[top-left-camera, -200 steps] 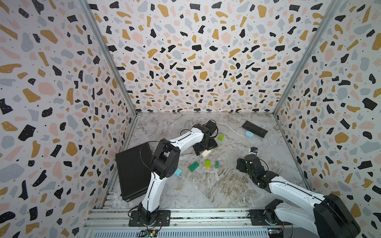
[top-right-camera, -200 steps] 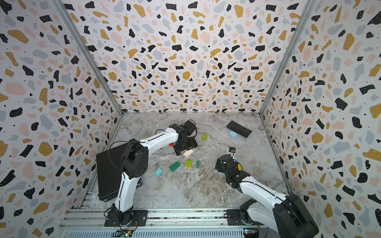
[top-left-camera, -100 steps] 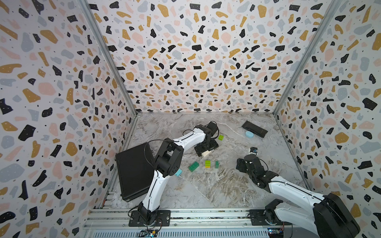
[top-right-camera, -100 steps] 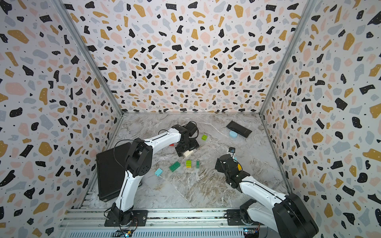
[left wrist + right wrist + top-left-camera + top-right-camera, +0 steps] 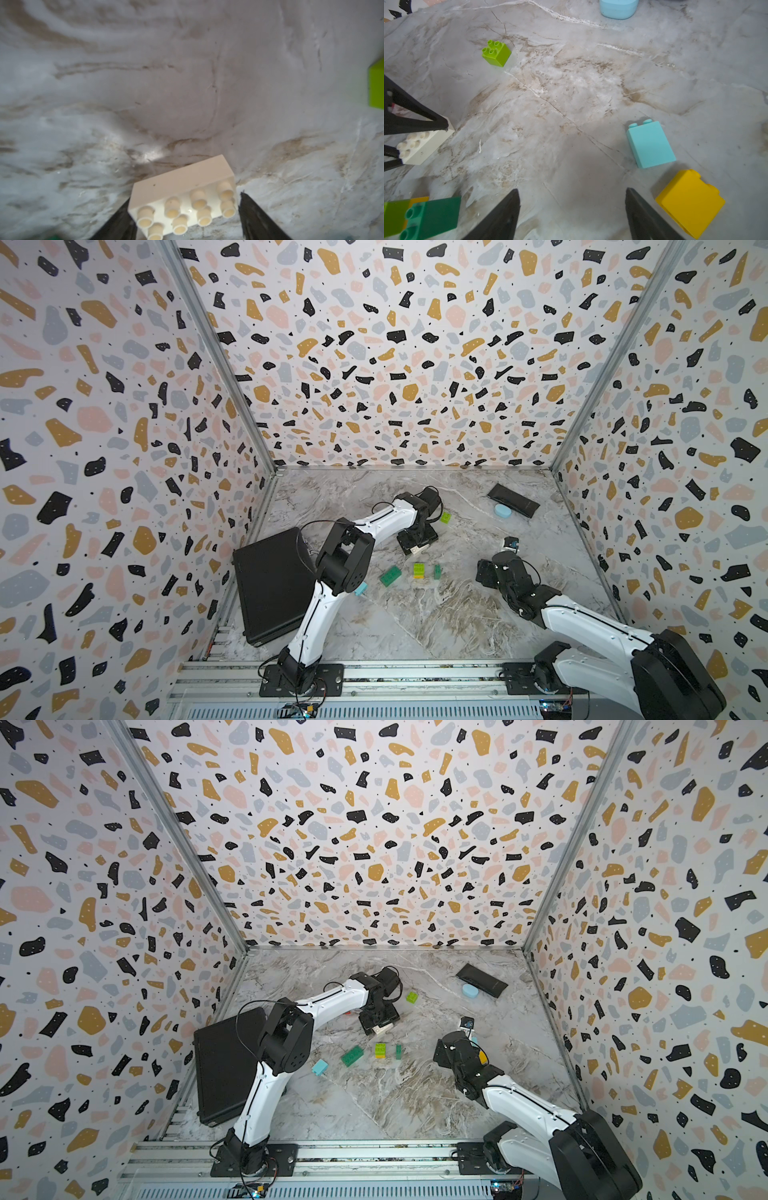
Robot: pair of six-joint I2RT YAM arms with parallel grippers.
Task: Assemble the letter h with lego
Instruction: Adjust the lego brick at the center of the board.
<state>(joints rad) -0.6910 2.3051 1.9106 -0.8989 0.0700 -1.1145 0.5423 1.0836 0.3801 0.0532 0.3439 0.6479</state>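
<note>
A long white lego brick (image 5: 182, 193) lies studs-up on the marble floor, and my left gripper (image 5: 184, 199) straddles its ends. One finger touches the brick and a thin gap shows at the other. Both top views place this white brick (image 5: 417, 548) under the left gripper (image 5: 417, 540) mid-floor. Loose lego lies around: a lime brick (image 5: 445, 517), a long dark green brick (image 5: 390, 575), a lime-on-yellow stack (image 5: 419, 570), a small dark green brick (image 5: 437, 571). My right gripper (image 5: 572, 190) stands open and empty beside a light blue brick (image 5: 651, 144) and a yellow brick (image 5: 690, 202).
A large black case (image 5: 272, 585) lies along the left wall beside the left arm. A flat black case (image 5: 513, 499) and a pale-blue oval thing (image 5: 502, 510) sit at the back right. Another light blue brick (image 5: 320, 1067) rests near the left arm's elbow. Patterned walls enclose three sides.
The left gripper's fingers have drawn in around the white brick, and the left arm's elbow has shifted slightly. The right arm has not moved.
</note>
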